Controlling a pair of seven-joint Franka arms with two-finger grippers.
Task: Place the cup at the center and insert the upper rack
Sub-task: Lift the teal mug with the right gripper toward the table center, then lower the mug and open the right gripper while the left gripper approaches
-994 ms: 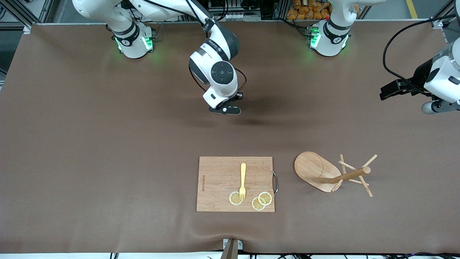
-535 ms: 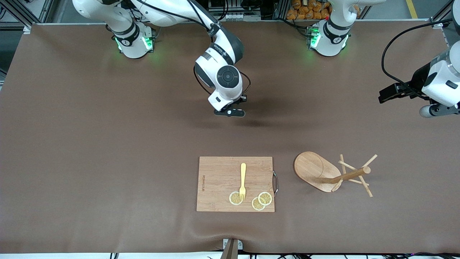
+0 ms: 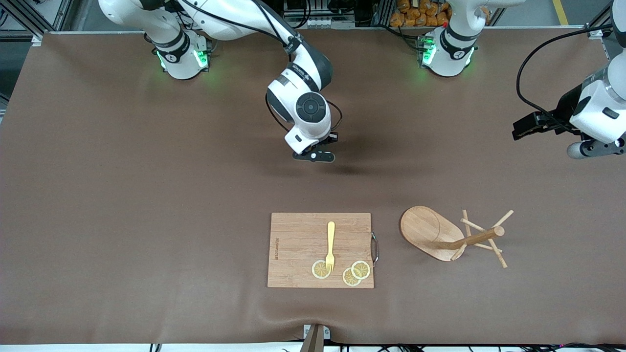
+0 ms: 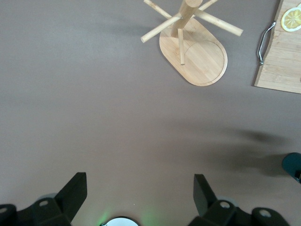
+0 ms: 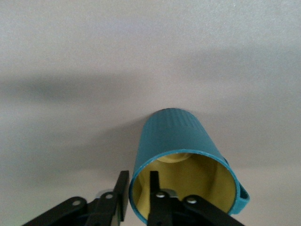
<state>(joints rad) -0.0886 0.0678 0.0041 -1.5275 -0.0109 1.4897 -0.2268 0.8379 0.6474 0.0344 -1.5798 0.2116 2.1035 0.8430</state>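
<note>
One cup, dark teal with a yellowish inside, is the thing in hand: in the right wrist view it stands upright on the brown tabletop, and the right gripper has one finger inside the rim and the other outside, so the wall is between them. A moment ago these fingers were pressed on the wall; now they have begun to spread, and a thin gap seems to show on each side of the rim, though I cannot say surely that the cup is fully free. In the front view the cup is hidden under the right gripper, which has moved a little toward the middle of the tabletop and come lower. I judge that the cup is being set down at the centre, so the first half of the task is almost done. The mug tree has not moved; it stands nearer to the front edge, toward the left arm's end, just beside the cutting board with a fork and lemon slices. The left gripper hangs with fingers spread wide and empty over the tabletop near that end, and waits; the mug tree is probably its next work.
</note>
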